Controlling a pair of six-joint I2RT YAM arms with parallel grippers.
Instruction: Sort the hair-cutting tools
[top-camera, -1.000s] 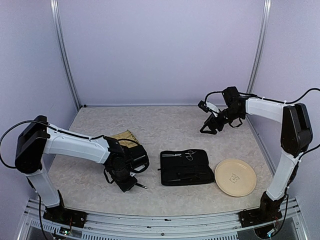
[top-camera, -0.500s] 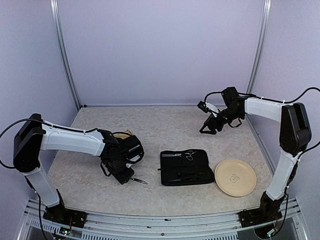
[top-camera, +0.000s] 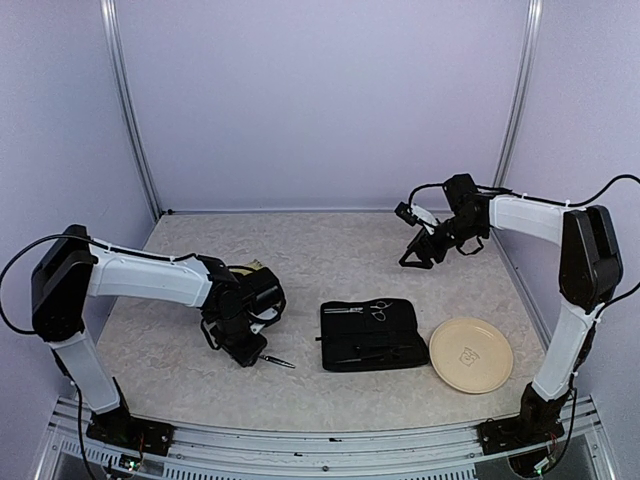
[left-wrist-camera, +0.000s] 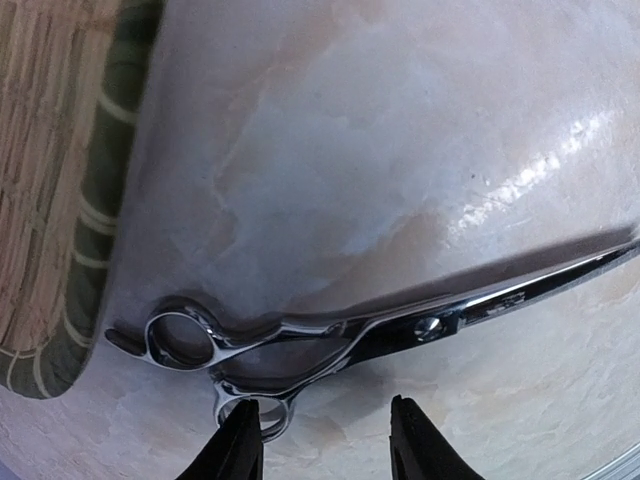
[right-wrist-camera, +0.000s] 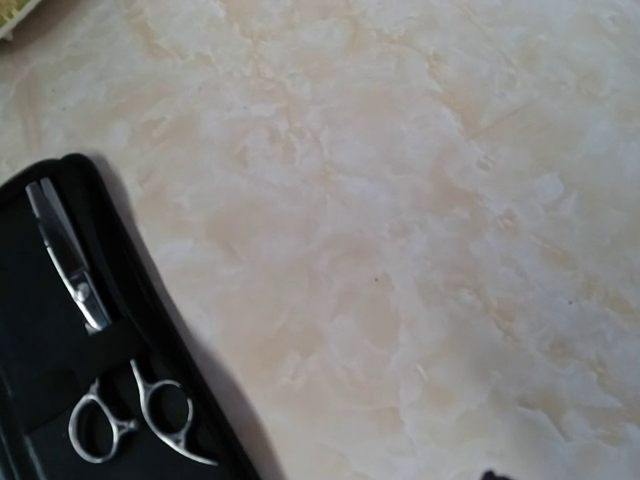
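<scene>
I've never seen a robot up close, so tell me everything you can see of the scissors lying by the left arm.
The scissors are slim, shiny silver metal, blades closed, with two ring handles and a pivot screw. They lie flat on the marbled table, handles beside the green rim of the woven tray, not on it. The left end effector hovers open by the lower ring.

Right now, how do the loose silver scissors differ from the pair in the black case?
The loose silver metal scissors lie on the marbled table beside the woven bamboo tray; the cased silver scissors rest inside the black rectangular zip case. The loose pair sits ahead of the open left end effector; no end effector is near the cased pair. Both are slim, shut, with ring handles.
</scene>
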